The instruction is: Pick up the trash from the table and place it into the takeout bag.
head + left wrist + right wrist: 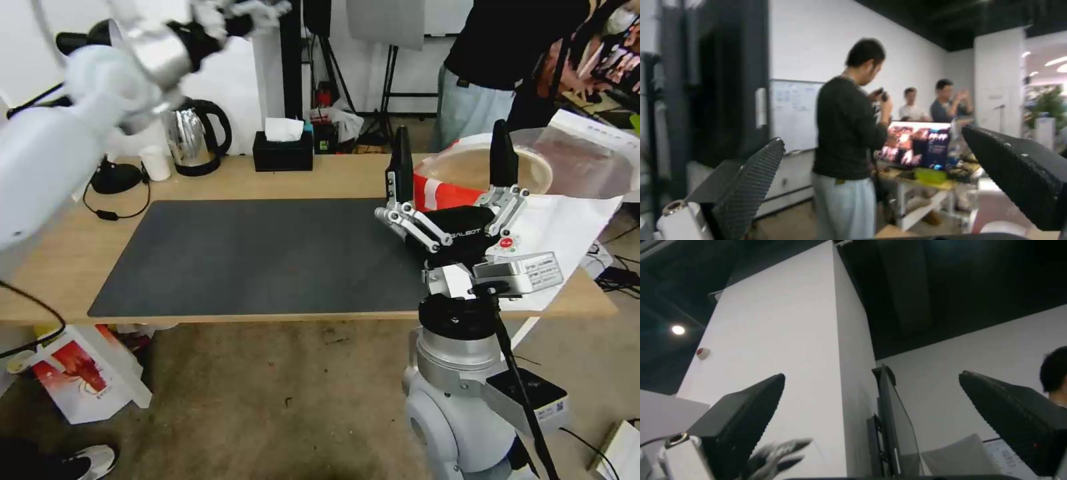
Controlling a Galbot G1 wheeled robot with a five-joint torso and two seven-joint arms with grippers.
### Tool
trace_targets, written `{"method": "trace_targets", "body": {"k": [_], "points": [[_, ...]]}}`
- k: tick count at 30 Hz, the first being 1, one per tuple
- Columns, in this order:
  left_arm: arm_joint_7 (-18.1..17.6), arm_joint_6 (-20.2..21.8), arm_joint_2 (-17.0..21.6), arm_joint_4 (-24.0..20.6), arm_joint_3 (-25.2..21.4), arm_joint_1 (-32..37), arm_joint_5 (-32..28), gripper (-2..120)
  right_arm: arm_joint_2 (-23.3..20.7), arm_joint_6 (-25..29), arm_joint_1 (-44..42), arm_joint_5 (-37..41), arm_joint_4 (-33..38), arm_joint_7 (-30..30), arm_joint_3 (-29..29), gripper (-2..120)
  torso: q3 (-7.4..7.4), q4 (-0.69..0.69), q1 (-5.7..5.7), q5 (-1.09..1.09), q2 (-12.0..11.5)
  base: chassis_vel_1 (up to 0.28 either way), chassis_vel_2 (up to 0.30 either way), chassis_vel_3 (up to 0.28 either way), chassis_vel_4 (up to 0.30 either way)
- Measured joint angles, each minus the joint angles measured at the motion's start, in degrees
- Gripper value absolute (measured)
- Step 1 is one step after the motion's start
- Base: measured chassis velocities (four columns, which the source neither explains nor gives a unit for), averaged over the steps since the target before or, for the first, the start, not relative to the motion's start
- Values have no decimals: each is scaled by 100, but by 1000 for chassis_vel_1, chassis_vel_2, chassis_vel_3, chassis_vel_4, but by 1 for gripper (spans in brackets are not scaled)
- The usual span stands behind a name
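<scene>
The right hand point(452, 157) is held upright over the right part of the worktop point(60, 267), its two black fingers point(401, 167) pointing up and spread wide apart with nothing between them. Just behind it the takeout bag point(567, 220) is seen standing open at the worktop's right end, and what appears to be the shallow beige lid point(467, 167) lies at its mouth, partly hidden by the fingers. The dark grey mat point(253, 253) lies bare. At the back edge a black tissue box point(283, 151), a kettle point(193, 137) and a small white cup point(157, 163) are set. The left arm is raised high at the upper left, its hand point(257, 13) blurred in the head view; in the left wrist view its fingers point(746, 190) are seen parted and empty. On the floor beneath the worktop's left end a smaller red-printed bag point(80, 373) rests.
</scene>
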Motion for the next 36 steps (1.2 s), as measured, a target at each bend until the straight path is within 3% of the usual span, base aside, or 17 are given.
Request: {"method": "trace_targets", "body": {"k": [1,3,7,8,9,10,12,15,18,20,21,23,25,26,28,35,36], "points": [[-2,-92,120,-216,-578,503,217,100,-4,-11,6,0,-1,3,20,100,0,-2,2,-1,0,0,0,0,0],[-64,-384,294,-713,-1608,1522,582,100,-31,-32,-4,0,5,4,68,100,-1,8,0,0,0,0,0,0,0],[-112,-648,193,-995,-2111,2060,996,100,-5,-54,-135,-6,135,2,227,100,-3,10,-2,7,1,0,0,0,0],[-145,-759,79,-1109,-2258,2222,1247,100,31,-68,-221,-15,231,-1,323,100,-2,-5,-2,2,1,0,0,0,0],[-260,-879,7,-1355,-2641,2547,1526,100,58,-119,-243,-1,275,0,393,100,0,-10,1,2,0,0,0,0,0],[-260,-879,7,-1355,-2641,2547,1526,100,58,-119,-243,-1,275,0,393,100,0,-10,1,2,0,0,0,0,0],[-429,-1004,-90,-1693,-3237,3119,1899,100,61,-171,-238,20,275,1,422,100,-1,-8,1,17,1,0,0,0,0],[-626,-1070,-211,-1948,-3637,3631,2178,100,50,-194,-234,31,260,1,417,100,0,4,0,1,0,0,0,0,0],[-1329,-1343,-773,-2642,-4439,5042,3038,100,-9,-319,-197,66,186,0,370,100,-1,5,-1,-3,0,0,0,0,0],[-1451,-1404,-923,-2770,-4541,5287,3284,100,-34,-375,-175,93,168,0,365,100,-1,3,-1,-1,0,0,0,0,0],[-1557,-1489,-1084,-2905,-4646,5516,3525,100,-60,-433,-151,117,152,3,364,100,-1,-1,0,13,0,0,0,0,0],[-1781,-1594,-1480,-3234,-4816,6011,3950,100,-121,-523,-108,173,125,12,363,100,0,-2,1,3,0,0,0,0,0],[-1865,-1627,-1633,-3378,-4855,6179,4087,100,-139,-558,-97,188,118,13,363,100,-1,-1,1,3,0,0,0,0,0],[-1942,-1662,-1827,-3540,-4896,6370,4268,100,-163,-603,-86,211,109,14,363,100,-1,0,1,10,1,0,0,0,0],[-2074,-1750,-2364,-3881,-4938,6887,4768,100,-235,-730,-51,276,84,14,355,100,-1,2,0,2,1,0,0,0,0],[-2246,-1828,-2856,-4079,-4926,7348,5275,100,-290,-850,-3,311,66,27,337,100,-1,2,0,6,1,0,0,0,0],[-2395,-1875,-3109,-4122,-4910,7529,5645,100,-302,-912,13,314,57,40,327,100,-1,1,0,5,0,0,0,0,0]]}}
